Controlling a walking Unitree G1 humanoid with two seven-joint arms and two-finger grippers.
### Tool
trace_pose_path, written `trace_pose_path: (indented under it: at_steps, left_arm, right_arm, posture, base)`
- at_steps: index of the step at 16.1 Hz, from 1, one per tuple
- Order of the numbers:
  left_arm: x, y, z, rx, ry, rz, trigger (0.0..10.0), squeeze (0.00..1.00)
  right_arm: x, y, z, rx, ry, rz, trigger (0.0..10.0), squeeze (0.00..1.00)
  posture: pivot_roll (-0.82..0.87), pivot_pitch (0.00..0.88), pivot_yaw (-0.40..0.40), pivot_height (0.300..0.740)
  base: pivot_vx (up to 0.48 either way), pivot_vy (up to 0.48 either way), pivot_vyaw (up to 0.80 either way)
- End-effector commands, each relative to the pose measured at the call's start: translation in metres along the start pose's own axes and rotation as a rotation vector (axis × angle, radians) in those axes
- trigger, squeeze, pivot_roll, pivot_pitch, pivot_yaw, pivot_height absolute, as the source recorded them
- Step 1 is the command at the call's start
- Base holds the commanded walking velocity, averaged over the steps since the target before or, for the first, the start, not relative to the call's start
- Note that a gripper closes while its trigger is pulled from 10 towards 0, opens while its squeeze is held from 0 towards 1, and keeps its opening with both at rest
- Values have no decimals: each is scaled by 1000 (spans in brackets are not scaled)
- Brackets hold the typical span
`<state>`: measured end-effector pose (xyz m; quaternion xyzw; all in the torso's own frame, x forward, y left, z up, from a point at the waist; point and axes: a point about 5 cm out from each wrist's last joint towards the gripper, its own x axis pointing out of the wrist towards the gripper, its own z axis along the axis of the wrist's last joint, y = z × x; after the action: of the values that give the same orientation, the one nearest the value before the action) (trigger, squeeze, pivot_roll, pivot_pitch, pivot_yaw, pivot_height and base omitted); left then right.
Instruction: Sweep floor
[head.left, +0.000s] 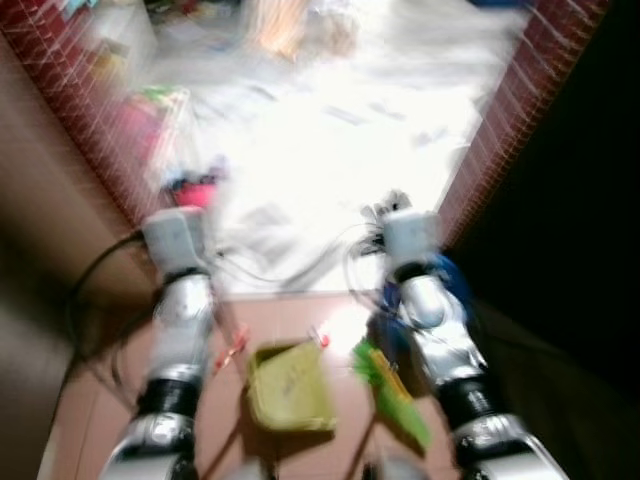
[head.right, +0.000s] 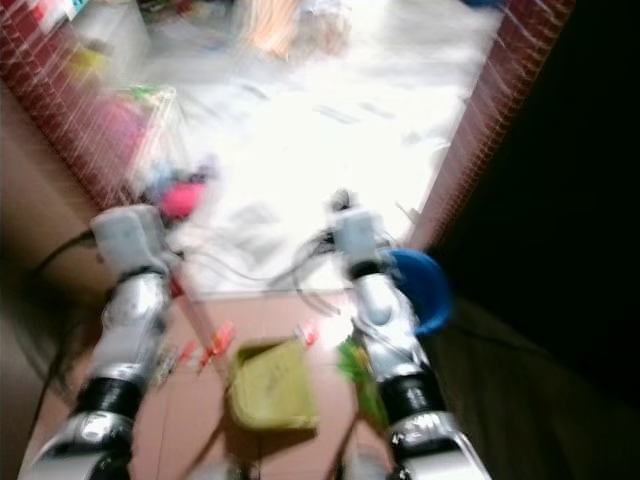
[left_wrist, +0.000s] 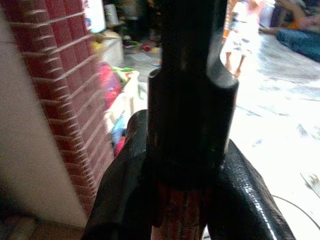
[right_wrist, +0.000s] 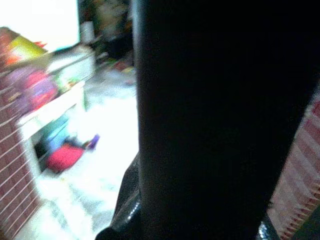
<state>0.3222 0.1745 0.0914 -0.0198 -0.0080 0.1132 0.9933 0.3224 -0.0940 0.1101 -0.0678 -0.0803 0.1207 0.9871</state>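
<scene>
The eye views are blurred. A yellow-green dustpan (head.left: 291, 386) and a green brush head (head.left: 392, 392) lie low on the brown floor between my two arms. In the left wrist view my left gripper (left_wrist: 187, 155) is shut on a black handle (left_wrist: 192, 100) that turns red lower down, one finger (left_wrist: 117, 195) on each side. My right gripper (right_wrist: 200, 220) is shut on a thick black handle (right_wrist: 220, 110) that hides most of its wrist view. I cannot tell which handle belongs to which tool.
Red brick walls (head.left: 75, 100) (head.left: 510, 110) flank an opening onto a bright white floor (head.left: 330, 150) strewn with scraps. Toys and a pink item (head.left: 197, 190) sit by the left wall. Cables (head.left: 290, 265) trail across the threshold. A blue object (head.right: 418, 285) lies by my right arm.
</scene>
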Motion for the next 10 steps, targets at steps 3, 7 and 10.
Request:
trace_pose_path:
  at_steps: [3, 7, 10]
  left_arm:
    - [4, -21, 20, 0, -90, -63, 10000, 0]
    - [3, -23, 19, 16, -83, -67, 10000, 0]
    - [2, -22, 27, 54, -140, -59, 10000, 0]
  right_arm:
    - [1, -12, 8, 0, -54, -35, 10000, 0]
    - [1, -12, 8, 1, -52, -33, 10000, 0]
    - [0, -11, 6, 5, -47, -25, 10000, 0]
  posture:
    - [-49, 0, 39, 740]
    - [-49, 0, 39, 740]
    - [-43, 0, 33, 740]
  base:
    - [0, 305, 0]
    - [0, 0, 0]
    - [0, 0, 0]
